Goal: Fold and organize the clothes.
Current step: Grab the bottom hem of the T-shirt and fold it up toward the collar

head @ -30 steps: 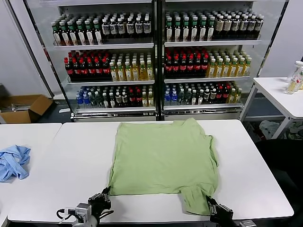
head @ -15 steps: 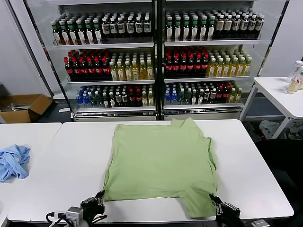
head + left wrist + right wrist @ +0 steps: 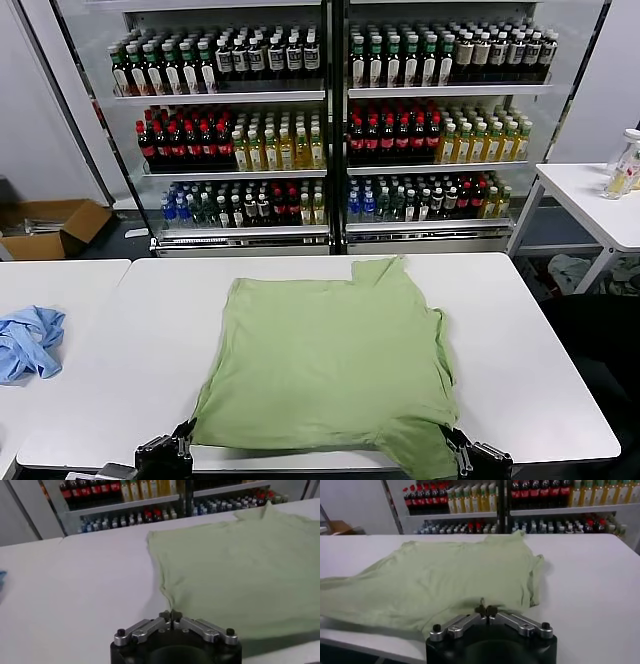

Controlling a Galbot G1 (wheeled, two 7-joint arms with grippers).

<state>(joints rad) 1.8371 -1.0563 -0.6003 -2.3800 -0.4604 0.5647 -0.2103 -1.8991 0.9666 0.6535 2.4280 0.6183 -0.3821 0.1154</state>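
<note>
The head view showed the green shirt [image 3: 330, 365] lying on the white table [image 3: 540, 350], with its near hem held up right at the table's front edge. A second before, that hem sat well back from the edge. It had moved toward the robot bit by bit, and the whole shirt had come with it. The far side, with a sleeve, had come away from the table's back edge too.

The left gripper [image 3: 178, 447] was at the shirt's near left corner, just short of the front edge of the table. The right gripper [image 3: 458, 452] was at the near right corner, by the bunched sleeve. Both had moved back and up from where they were before.

In the left wrist view, the left gripper [image 3: 171, 615] had its fingers pinched tight on the shirt's corner [image 3: 172, 607]. In the right wrist view, the right gripper [image 3: 485, 611] was pinched tight on the hem [image 3: 470, 600] as well.

I think the robot was pulling the shirt to the front so it lay smooth and easy to reach. No fold was made yet, so the job looked like it was only starting. The right side was still wrinkled.

A light blue cloth [image 3: 28, 340] lay on another table [image 3: 80, 275] to the left of the shirt's table, well apart from the shirt.
</note>
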